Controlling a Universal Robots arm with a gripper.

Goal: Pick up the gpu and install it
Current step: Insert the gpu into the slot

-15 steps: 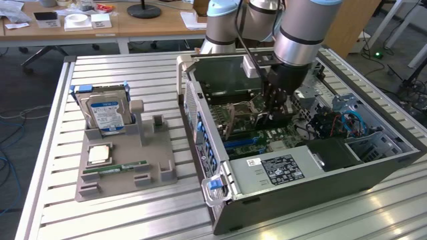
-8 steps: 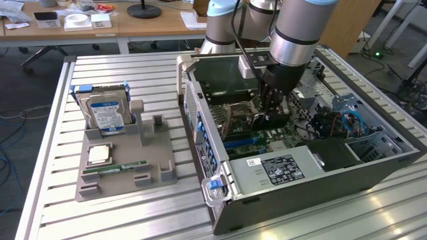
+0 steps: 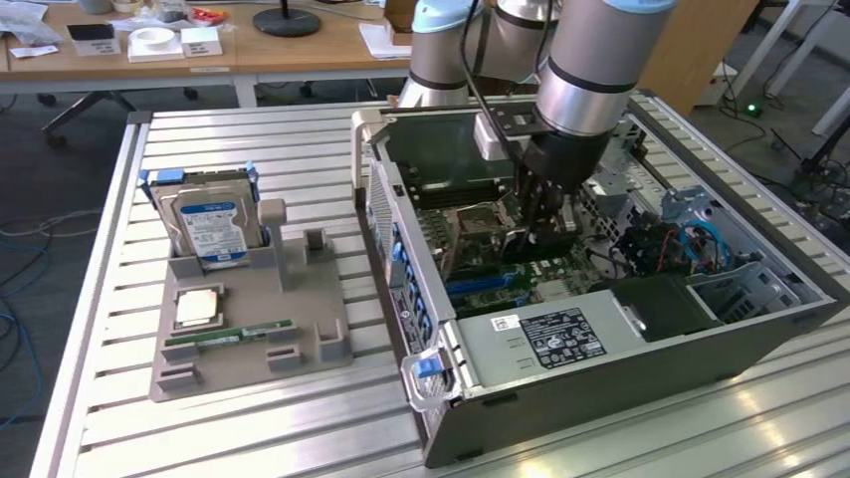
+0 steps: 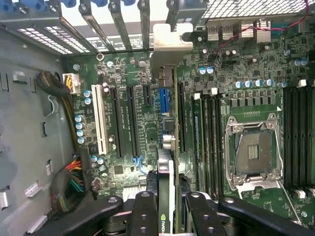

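My gripper (image 3: 538, 221) reaches down into the open computer case (image 3: 691, 344), over the green motherboard (image 3: 525, 264). In the wrist view the gripper (image 4: 170, 199) is shut on the gpu (image 4: 166, 164), which is seen edge-on between the two black fingers (image 4: 145, 211). The card is upright, and its silver end bracket (image 4: 170, 42) is still raised and short of the rear slot openings of the case. Its lower edge runs along the line of a blue expansion slot (image 4: 165, 101); it is not yet seated. In the exterior view the card is mostly hidden by the gripper.
A grey holder (image 3: 253, 344) on the exterior view's left carries a hard drive (image 3: 210, 227), a processor (image 3: 197, 307) and a RAM stick (image 3: 246, 334). The power supply (image 3: 564, 334) fills the case's near corner. The processor socket (image 4: 253, 152) and cable bundles (image 4: 74, 184) flank the slots.
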